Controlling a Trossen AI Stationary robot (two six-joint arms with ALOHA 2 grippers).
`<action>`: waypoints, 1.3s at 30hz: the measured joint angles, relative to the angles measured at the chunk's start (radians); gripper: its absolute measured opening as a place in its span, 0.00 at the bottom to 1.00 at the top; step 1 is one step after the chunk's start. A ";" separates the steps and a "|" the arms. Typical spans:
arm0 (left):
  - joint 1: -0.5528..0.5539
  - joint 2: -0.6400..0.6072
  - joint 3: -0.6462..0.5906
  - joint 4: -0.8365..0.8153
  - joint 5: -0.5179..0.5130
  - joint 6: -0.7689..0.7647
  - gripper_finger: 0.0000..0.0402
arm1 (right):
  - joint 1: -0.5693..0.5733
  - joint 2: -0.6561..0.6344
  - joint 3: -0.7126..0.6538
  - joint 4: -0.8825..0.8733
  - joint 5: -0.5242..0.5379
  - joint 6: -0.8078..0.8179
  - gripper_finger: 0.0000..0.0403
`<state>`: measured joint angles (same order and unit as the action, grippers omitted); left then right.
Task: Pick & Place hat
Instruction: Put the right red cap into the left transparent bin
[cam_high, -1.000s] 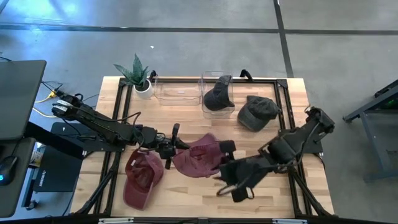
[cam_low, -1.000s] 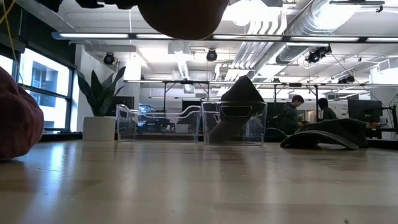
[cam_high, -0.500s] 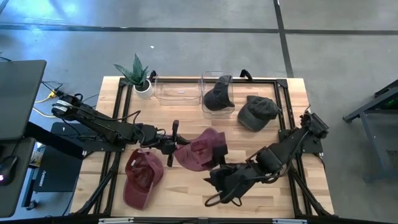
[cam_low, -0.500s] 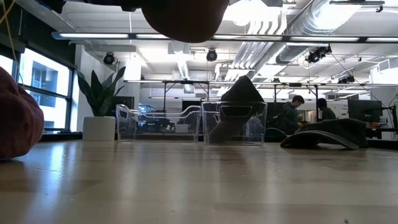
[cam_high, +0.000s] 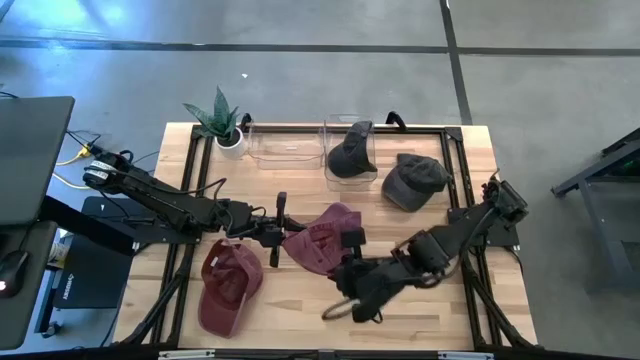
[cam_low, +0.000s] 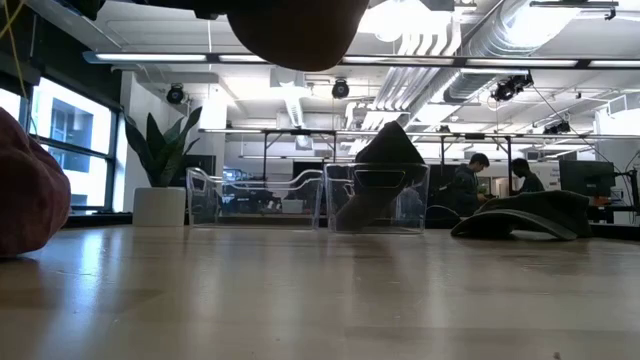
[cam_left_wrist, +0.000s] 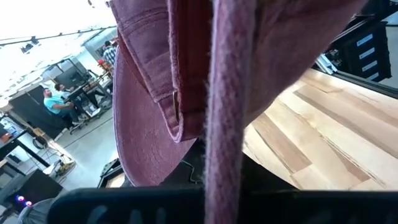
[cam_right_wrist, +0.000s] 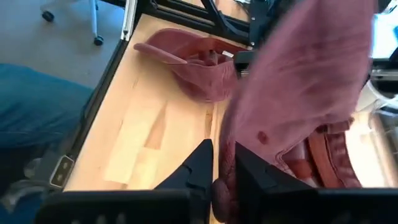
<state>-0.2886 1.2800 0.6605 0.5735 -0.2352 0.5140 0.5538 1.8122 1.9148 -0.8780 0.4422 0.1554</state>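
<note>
Two clear plastic bins stand at the back of the wooden table (cam_high: 300, 300): the left bin (cam_high: 283, 143) holds nothing visible, while the right bin (cam_high: 351, 152) holds a dark cap (cam_high: 352, 153), its crown poking above the rim in the low view. A grey-green cap (cam_high: 413, 179) lies on the table just right of that bin, and a potted plant (cam_high: 223, 122) stands at the back left corner. A second maroon cap (cam_high: 226, 284) lies open side up near the table's front left.

Over the table's middle, a maroon cap (cam_high: 322, 238) hangs between both arms. The left gripper (cam_high: 283, 233) is pressed together on its left edge; the right gripper (cam_right_wrist: 225, 163) pinches the fabric at its right side, the two dark fingers nearly together around a fold.

Beyond the table, the low view shows an open workshop with ceiling ducts, strip lights and two people (cam_low: 495, 180) at benches far off.
</note>
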 joint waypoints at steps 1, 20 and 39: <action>0.000 0.000 0.000 -0.004 -0.002 0.000 0.04 | -0.014 0.000 0.000 -0.001 -0.018 0.002 0.09; 0.000 -0.229 0.000 -0.442 0.069 -0.162 0.61 | -0.142 0.000 0.000 -0.040 -0.208 0.055 0.04; 0.001 -0.067 0.023 -0.002 0.253 -0.405 0.62 | -0.286 0.003 0.001 0.050 -0.393 -0.025 0.05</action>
<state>-0.2876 1.2127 0.6838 0.5712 0.0176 0.1094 0.2673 1.8152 1.9156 -0.8279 0.0492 0.1303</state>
